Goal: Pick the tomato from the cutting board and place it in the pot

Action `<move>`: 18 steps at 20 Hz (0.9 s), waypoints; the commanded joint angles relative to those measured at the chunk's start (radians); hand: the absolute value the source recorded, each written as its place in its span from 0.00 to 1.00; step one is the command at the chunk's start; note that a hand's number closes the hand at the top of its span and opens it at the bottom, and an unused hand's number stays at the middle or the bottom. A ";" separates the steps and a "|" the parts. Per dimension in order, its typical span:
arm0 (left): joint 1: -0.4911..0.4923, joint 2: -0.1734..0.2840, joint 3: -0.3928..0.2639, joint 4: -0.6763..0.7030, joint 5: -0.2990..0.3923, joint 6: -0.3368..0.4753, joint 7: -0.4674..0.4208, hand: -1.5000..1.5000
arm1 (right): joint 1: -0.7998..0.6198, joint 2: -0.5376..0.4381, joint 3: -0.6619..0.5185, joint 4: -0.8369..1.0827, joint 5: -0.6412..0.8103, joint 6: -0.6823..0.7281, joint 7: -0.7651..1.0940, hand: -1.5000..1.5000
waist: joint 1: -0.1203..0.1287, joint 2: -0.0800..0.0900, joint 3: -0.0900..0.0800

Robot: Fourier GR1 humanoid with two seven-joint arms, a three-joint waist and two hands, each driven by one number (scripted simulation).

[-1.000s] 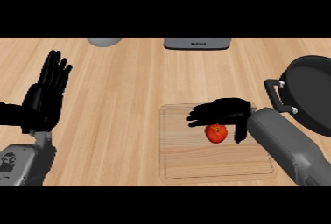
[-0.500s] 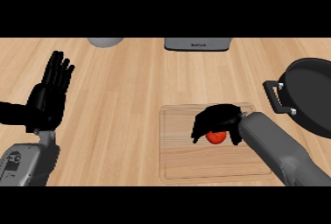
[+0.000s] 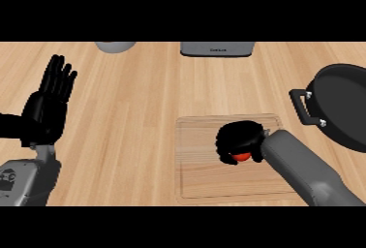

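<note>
Head view: the right hand (image 3: 239, 139) is being curled over the tomato (image 3: 241, 156) on the cutting board (image 3: 204, 174), so that it can be lifted toward the pot (image 3: 343, 109). Only a red sliver is being shown. The left hand (image 3: 49, 104) is being rested, fingers straight.

Bare cutting board (image 3: 143, 121) left of the curled fingers (image 3: 232, 138), pot (image 3: 343, 106) handle (image 3: 304, 107) to their right, seemingly raised, open gap between
</note>
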State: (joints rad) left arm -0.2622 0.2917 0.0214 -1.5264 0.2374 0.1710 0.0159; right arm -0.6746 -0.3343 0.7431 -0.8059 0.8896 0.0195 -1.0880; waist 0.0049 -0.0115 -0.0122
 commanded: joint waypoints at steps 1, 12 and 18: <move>-0.012 -0.014 -0.004 -0.014 -0.021 0.019 0.004 0.50 | 0.050 0.018 -0.057 0.005 -0.053 -0.036 -0.101 1.00 | -0.002 0.013 0.013; -0.011 -0.005 0.011 0.004 -0.014 0.008 -0.010 0.50 | -0.114 -0.057 -0.518 0.240 -0.196 -0.118 0.750 1.00 | -0.021 0.033 0.007; -0.018 -0.009 -0.007 0.002 -0.016 -0.004 -0.005 0.50 | -0.244 -0.110 -0.662 0.320 -0.191 -0.324 1.194 1.00 | 0.021 0.032 0.000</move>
State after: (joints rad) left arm -0.2760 0.2817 0.0203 -1.5240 0.2210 0.1736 0.0048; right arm -0.8501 -0.4097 0.1648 -0.5390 0.6954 -0.1971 -0.1487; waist 0.0061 0.0187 -0.0079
